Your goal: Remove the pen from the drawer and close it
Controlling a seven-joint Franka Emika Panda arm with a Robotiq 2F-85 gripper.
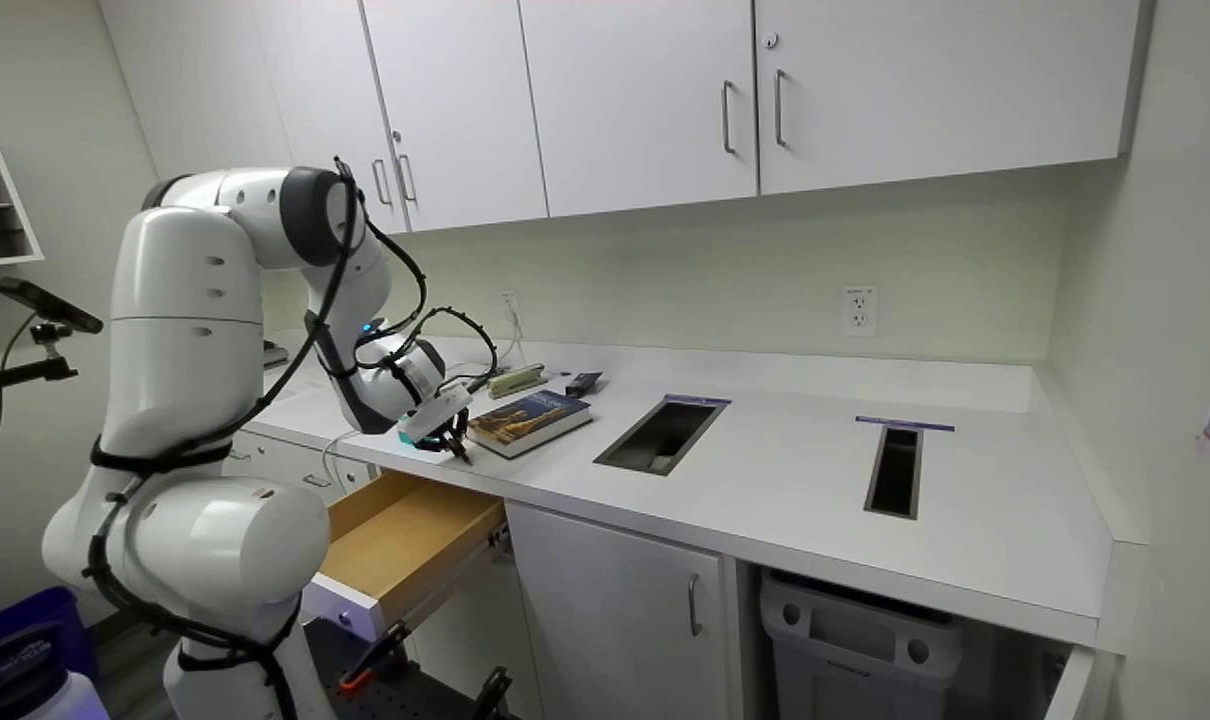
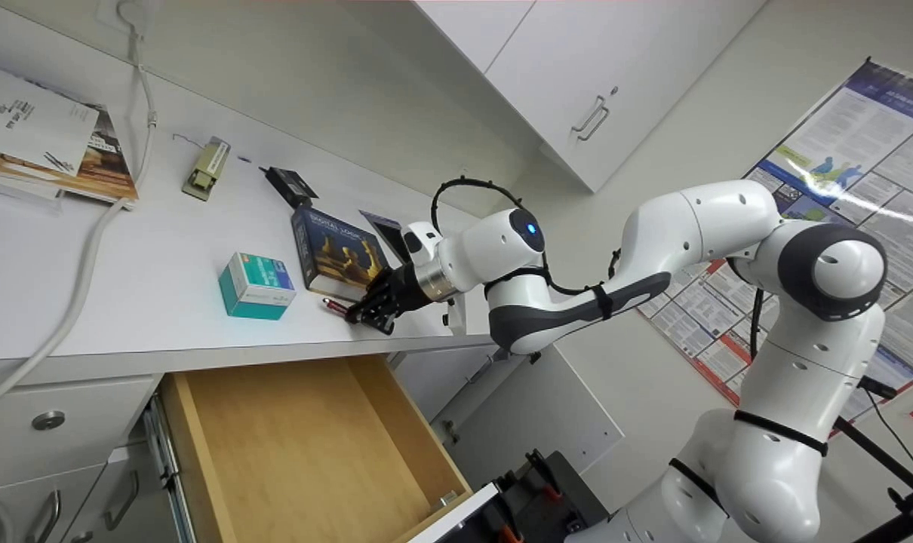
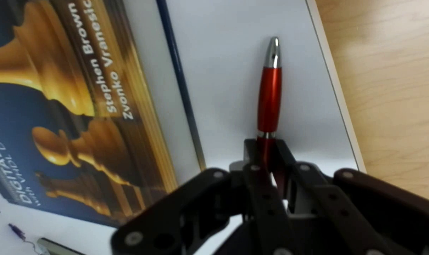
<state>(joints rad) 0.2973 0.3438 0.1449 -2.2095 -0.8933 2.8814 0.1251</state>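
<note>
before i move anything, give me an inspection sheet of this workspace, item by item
Surface: white countertop with a wide cutout and a narrow cutout.
Job's things: red pen out of the drawer, over the countertop, contact unclear; drawer stands open.
Clutter: textbook, teal-and-white box, olive-green item, small black item, papers.
Gripper: closed on the red pen.
Cables: black cable strapped along the arm; white cable over the countertop's edge.
Surroundings: wall cabinets shut; gray bin below the countertop; wall posters.
</note>
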